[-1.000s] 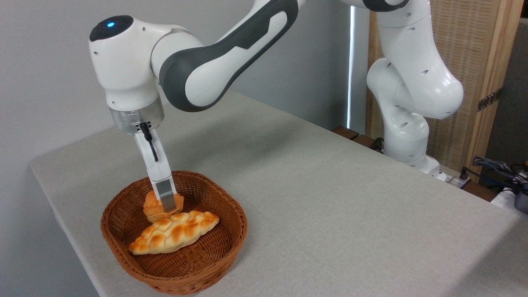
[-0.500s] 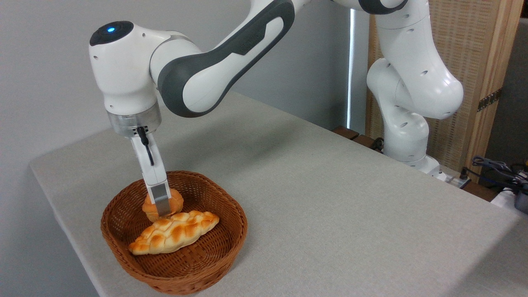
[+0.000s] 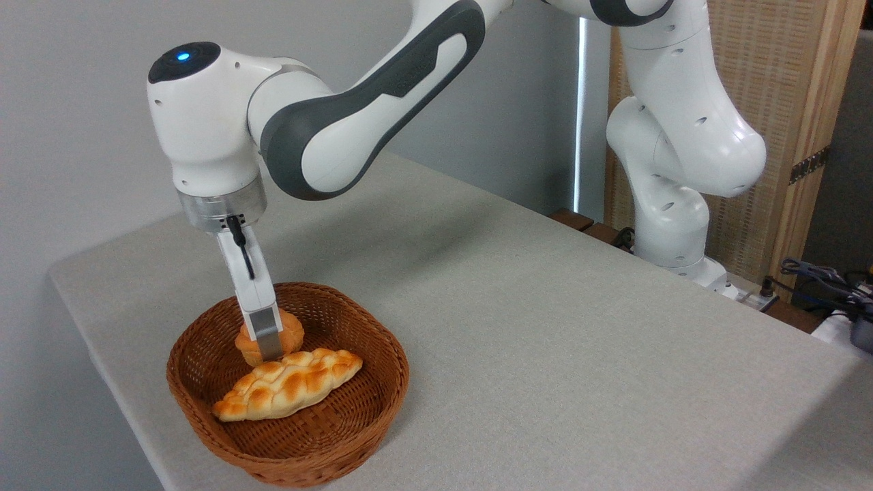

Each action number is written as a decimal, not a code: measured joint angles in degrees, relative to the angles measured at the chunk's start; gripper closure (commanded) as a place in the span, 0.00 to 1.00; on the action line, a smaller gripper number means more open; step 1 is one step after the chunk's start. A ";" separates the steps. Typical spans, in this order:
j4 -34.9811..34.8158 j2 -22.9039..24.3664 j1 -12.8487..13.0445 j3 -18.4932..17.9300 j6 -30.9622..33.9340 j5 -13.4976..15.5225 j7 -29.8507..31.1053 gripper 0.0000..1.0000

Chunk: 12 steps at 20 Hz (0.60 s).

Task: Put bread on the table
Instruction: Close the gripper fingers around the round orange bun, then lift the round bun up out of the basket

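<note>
The bun (image 3: pixel 290 335), small, round and golden-orange, sits inside the basket (image 3: pixel 368 409) toward its back left, just behind the loaf (image 3: pixel 288 384) and touching or nearly touching it. The gripper (image 3: pixel 269 344) comes down on the bun from above, tilted a little so that its tip points lower right. One grey finger (image 3: pixel 266 334) lies flat against the front of the bun and covers its middle; the other finger is hidden behind, but the fingers are wide open, not closed on the bun. Whether the bun rests on the basket floor or hangs just clear of it cannot be told. The loaf, longer and braided, lies across the middle of the basket, its pale end toward the lower left. The basket, brown woven wicker, stands on the table (image 3: pixel 545 327) near the table's front left edge. A black cable runs down the gripper's white body above the basket. The arm (image 3: pixel 382 75) reaches over from the right, and its white base (image 3: pixel 672 225) stands beyond the table's far right edge, well apart from the basket.
</note>
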<state>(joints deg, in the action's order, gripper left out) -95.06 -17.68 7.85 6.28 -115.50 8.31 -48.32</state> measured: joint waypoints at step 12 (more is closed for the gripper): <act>0.00 -0.08 0.00 0.03 -0.01 0.00 0.00 0.62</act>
<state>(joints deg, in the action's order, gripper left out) -95.06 -17.76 7.85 6.31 -115.50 8.31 -48.32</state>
